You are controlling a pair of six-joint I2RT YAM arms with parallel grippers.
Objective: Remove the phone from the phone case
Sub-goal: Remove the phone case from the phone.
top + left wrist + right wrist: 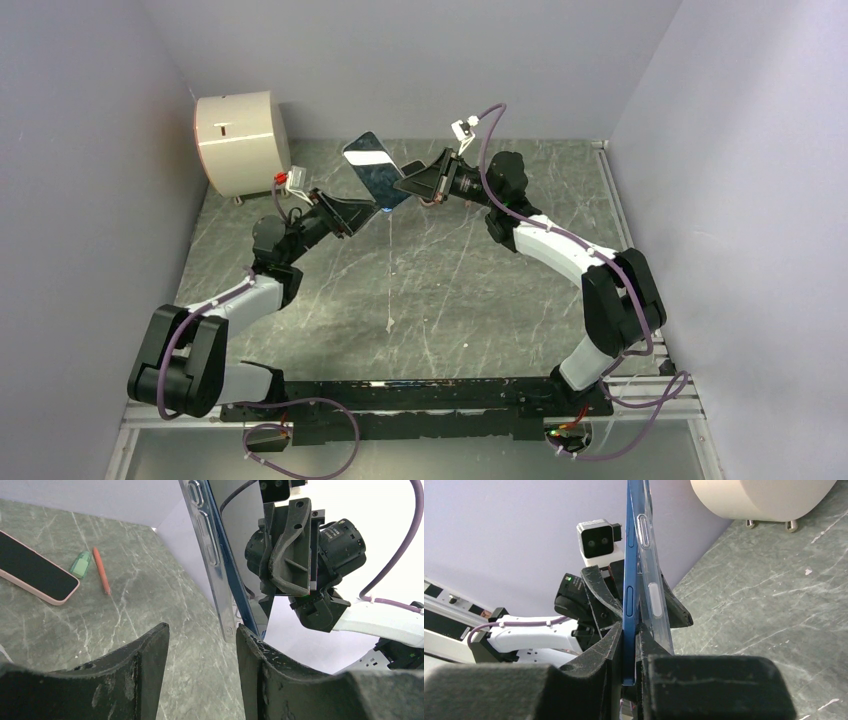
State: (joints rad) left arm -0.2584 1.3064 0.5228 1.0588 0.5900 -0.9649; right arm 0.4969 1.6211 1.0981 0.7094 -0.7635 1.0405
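Note:
A blue phone (372, 163) in a clear case is held up in the air over the back of the table. My right gripper (410, 186) is shut on the phone's blue edge (629, 600). The clear case (650, 575) stands peeled away from the phone, outside the right finger. My left gripper (362, 214) is open at the phone's lower corner. In the left wrist view the case edge (207, 555) and the blue phone (239, 587) stand just beside the right finger (255, 655), with the left gripper (202, 630) part open.
A white cylindrical device (242, 142) stands at the back left and also shows in the right wrist view (764, 497). A pink-cased phone (35, 572), a small green item (80, 563) and a red pen (101, 571) lie on the marble table (440, 300).

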